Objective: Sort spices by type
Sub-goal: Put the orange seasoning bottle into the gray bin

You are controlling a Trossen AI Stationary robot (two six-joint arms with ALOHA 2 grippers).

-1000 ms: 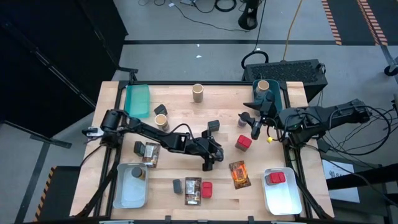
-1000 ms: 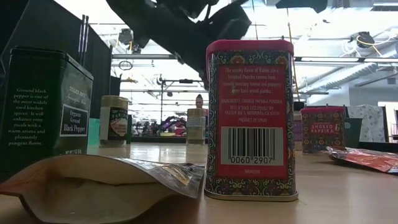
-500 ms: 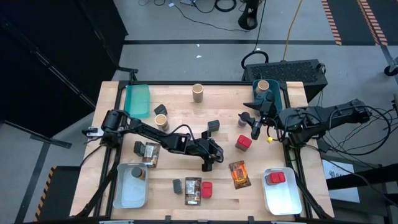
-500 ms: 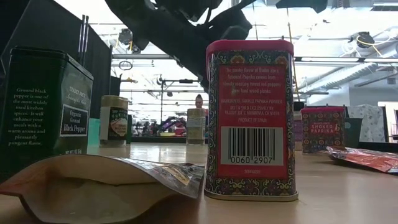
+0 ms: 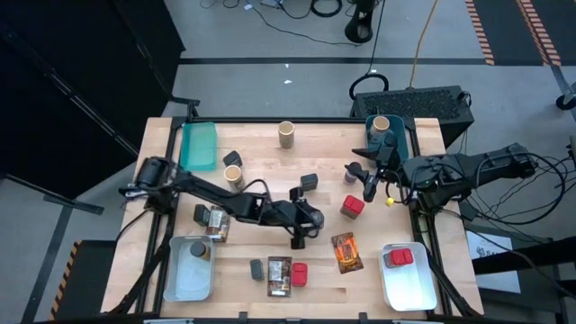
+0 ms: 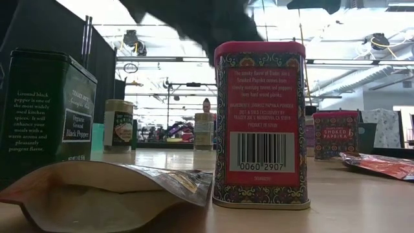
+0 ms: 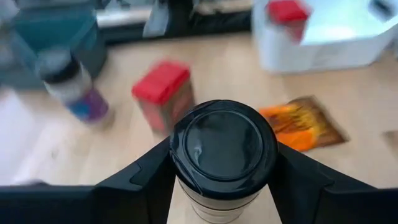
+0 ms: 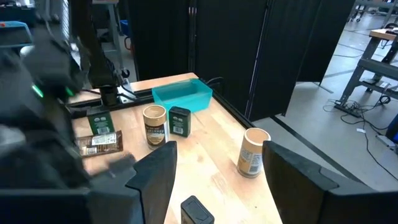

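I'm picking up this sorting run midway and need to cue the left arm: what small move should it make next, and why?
Probably carry the black-lidded jar over to the near left white bin. In the left wrist view the left gripper has its fingers on both sides of the jar, which is held above the wooden table. A red tin and an orange packet lie just beyond it.

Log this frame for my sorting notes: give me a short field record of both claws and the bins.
left claw: mid-table, fingers either side of a black-lidded jar
right claw: open, holding nothing, near the far right teal bin
far right teal bin contents: one tan cylinder
near right white bin: holds a red tin
near left white bin: one container inside, type unclear
far left teal bin: nothing seen inside
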